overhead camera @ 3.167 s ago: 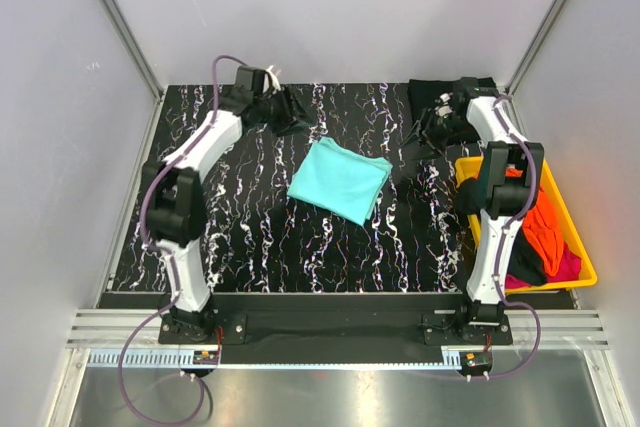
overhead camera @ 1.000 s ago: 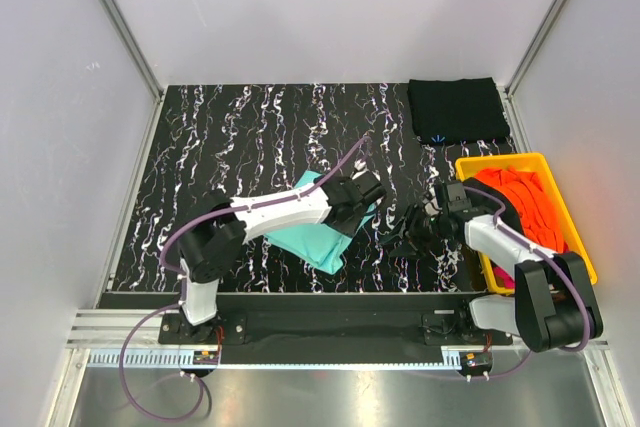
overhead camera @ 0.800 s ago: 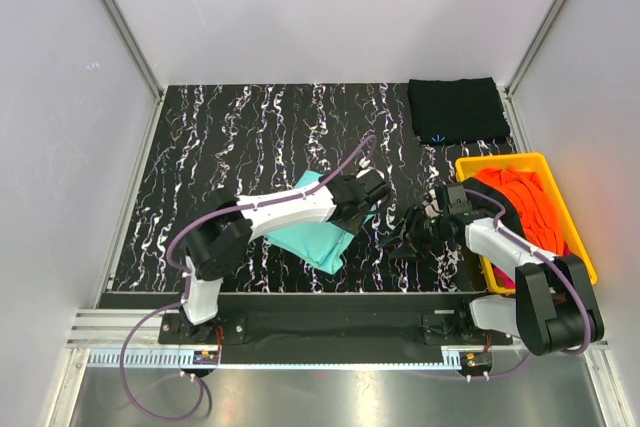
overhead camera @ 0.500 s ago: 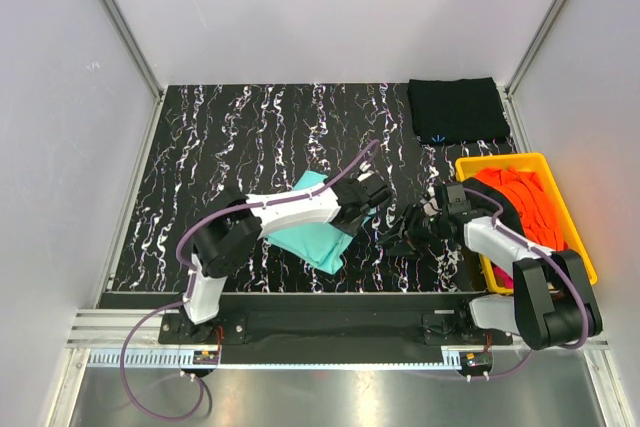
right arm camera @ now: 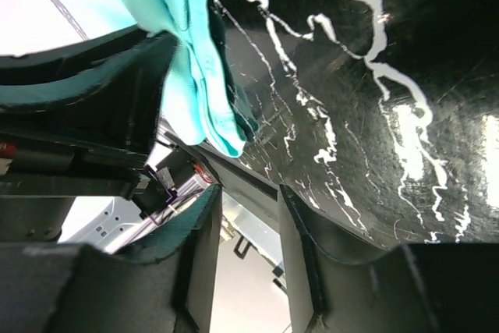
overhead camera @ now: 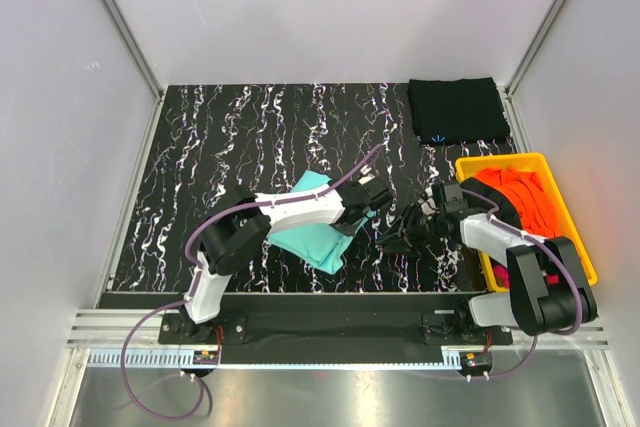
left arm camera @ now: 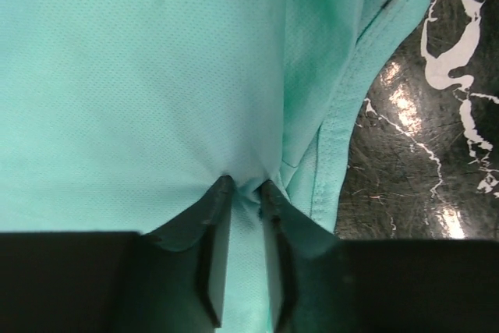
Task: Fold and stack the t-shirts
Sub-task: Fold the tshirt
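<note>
Inside the yellow bin (overhead camera: 505,157) lies a heap of bright orange, black and red shirts. Beyond the bin, a folded black shirt (overhead camera: 458,110) sits in the far corner. Left of the bin, the light teal shirt (overhead camera: 315,239) lies on the black marbled table (overhead camera: 230,137), and the left gripper (left arm camera: 243,186) pinches its folded edge. The right gripper (right arm camera: 248,196), between bin and teal shirt, has its jaws spread on nothing. White walls (overhead camera: 330,7) enclose the table.

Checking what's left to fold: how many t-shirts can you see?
5: teal shirt mid-table, black shirt at the far-right corner, orange, black and red shirts in the yellow bin; more may hide beneath them.
</note>
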You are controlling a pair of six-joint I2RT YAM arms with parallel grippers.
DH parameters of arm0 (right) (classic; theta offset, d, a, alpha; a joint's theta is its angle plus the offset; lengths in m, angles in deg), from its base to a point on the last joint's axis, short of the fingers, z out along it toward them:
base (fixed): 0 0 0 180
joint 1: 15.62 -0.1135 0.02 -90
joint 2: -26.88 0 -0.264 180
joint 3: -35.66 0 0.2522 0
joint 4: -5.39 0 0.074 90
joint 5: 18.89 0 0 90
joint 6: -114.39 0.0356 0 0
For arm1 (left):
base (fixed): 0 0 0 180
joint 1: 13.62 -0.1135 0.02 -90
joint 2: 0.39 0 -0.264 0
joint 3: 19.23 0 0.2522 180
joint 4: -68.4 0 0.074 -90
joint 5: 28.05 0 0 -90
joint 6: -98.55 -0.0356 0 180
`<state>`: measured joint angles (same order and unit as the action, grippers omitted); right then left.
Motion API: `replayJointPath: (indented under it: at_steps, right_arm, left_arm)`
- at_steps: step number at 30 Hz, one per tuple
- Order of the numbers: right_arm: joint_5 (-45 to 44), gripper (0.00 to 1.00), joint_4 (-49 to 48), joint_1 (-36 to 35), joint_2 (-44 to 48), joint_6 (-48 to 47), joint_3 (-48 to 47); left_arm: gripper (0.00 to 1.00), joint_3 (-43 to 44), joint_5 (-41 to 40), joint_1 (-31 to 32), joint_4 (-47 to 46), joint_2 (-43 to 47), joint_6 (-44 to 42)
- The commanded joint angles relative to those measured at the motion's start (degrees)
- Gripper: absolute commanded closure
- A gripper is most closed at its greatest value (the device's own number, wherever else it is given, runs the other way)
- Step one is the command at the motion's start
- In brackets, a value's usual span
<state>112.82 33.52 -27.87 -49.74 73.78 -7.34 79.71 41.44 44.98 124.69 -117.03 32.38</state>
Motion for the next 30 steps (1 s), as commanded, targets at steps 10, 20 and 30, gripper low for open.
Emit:
replayJointPath:
  at_steps: [10, 20, 30]
  right_arm:
    - [3.3, 0.61, -4.7, 0.1, -6.5, 1.6, -4.0]
    - [3.1, 0.82, -13.8, -3.7, -16.9, 8.5, -10.0]
    - [-5.1, 0.97, -21.7, -9.3, -23.8, 13.8, -13.0]
  left_arm:
    - [1.0, 3.5, -2.3, 0.0, -0.7, 2.4, -2.3]
    - [1.0, 1.7, 5.3, -1.2, -0.4, 8.6, -0.5]
    - [1.0, -0.5, 8.1, -3.4, -0.2, 10.9, -1.3]
